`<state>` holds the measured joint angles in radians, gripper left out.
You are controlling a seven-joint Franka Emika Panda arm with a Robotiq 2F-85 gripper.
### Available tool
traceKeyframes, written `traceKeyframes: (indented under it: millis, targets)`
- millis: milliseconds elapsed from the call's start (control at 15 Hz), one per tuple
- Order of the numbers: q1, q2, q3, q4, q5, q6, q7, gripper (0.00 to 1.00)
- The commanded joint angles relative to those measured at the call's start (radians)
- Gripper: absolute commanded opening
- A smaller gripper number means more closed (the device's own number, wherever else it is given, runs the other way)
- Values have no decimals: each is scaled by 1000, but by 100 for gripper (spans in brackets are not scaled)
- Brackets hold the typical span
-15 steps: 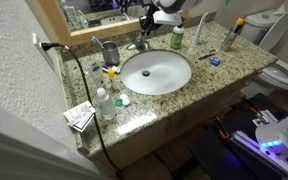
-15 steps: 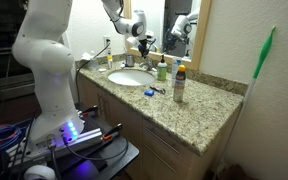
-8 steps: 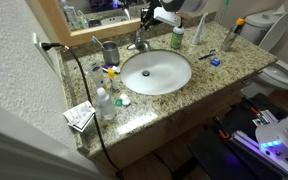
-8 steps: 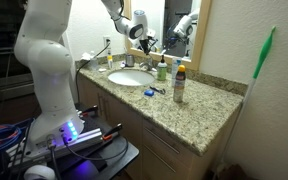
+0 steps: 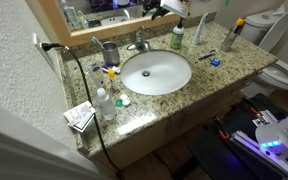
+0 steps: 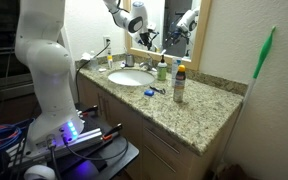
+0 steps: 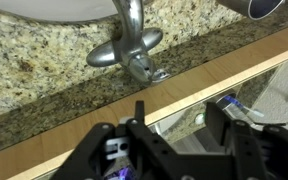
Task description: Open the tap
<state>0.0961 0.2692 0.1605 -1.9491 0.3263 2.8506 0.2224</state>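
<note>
The tap is small, shiny chrome, standing behind the oval white basin on the granite counter. It also shows in an exterior view and in the wrist view, with its lever and base plate near the top. My gripper hangs above and behind the tap, near the mirror, apart from it. In the wrist view its two black fingers are spread and hold nothing. It also shows in an exterior view.
A grey metallic cup stands beside the tap. A green pump bottle and another bottle are on the counter. Small bottles and a black cable lie near the counter's end. The wooden mirror frame is just behind the tap.
My gripper has risen from just over the tap up toward the mirror. The tap looks unchanged.
</note>
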Motion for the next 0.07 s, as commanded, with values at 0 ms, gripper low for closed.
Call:
traceKeyframes:
  millis: [0]
  targets:
    - [3,-22,-6,-12,-1,-15,-1,70]
